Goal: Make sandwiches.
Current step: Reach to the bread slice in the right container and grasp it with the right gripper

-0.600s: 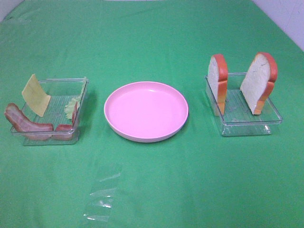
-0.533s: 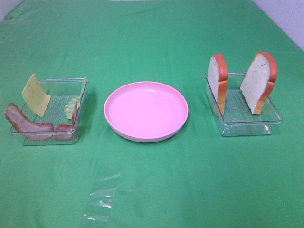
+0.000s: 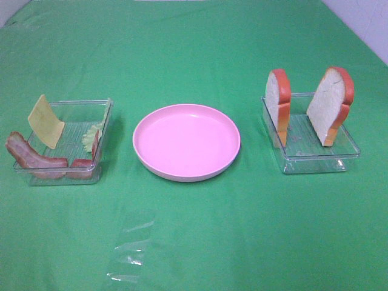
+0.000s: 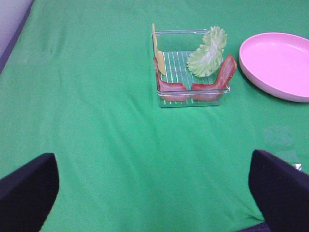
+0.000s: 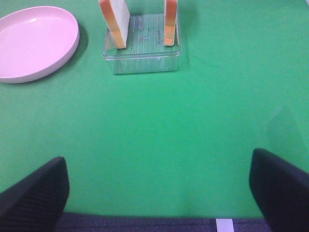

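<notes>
On the table nothing moved, bread slices upright, left gripper, right gripper both splayed empty.

In the right wrist view the frame edge crops both bread slices and part of the pink plate.

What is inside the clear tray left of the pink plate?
A yellow cheese slice, a lettuce leaf and two bacon strips lean on its walls. What is beneath the bacon cannot be seen.
</notes>
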`<state>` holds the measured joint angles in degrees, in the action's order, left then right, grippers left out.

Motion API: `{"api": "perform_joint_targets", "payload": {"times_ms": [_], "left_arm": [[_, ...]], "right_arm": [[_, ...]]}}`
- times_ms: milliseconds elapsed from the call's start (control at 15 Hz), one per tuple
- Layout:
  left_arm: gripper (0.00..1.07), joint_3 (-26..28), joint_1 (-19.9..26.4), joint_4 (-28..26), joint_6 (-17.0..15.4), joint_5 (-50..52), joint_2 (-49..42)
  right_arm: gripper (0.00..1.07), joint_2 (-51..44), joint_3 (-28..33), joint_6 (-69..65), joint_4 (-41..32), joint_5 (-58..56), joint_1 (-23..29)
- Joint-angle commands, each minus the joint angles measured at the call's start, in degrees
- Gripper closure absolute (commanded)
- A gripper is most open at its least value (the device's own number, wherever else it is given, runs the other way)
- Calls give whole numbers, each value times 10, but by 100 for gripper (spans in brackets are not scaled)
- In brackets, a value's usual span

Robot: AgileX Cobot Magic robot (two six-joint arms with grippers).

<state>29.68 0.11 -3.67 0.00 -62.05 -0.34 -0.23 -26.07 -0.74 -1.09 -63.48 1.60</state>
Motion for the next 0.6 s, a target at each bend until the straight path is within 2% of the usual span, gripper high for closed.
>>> {"api": "perform_joint_targets", "payload": {"times_ms": [67,200,333,600], "left_arm": [[4,-1,1,-5,0,3,-9],[4,-1,1,-4,0,3,-9],[4,-1,1,-4,0,3,-9],[4,-1,1,-3,0,3,-9]], "right_arm": [[11,-2,1,-1,-1,5,-5],[11,58,-12,-3,-15,5,-5],[11,170,-56,1,-44,7,-5],[11,454,-211,4,-58,7,-5]]}}
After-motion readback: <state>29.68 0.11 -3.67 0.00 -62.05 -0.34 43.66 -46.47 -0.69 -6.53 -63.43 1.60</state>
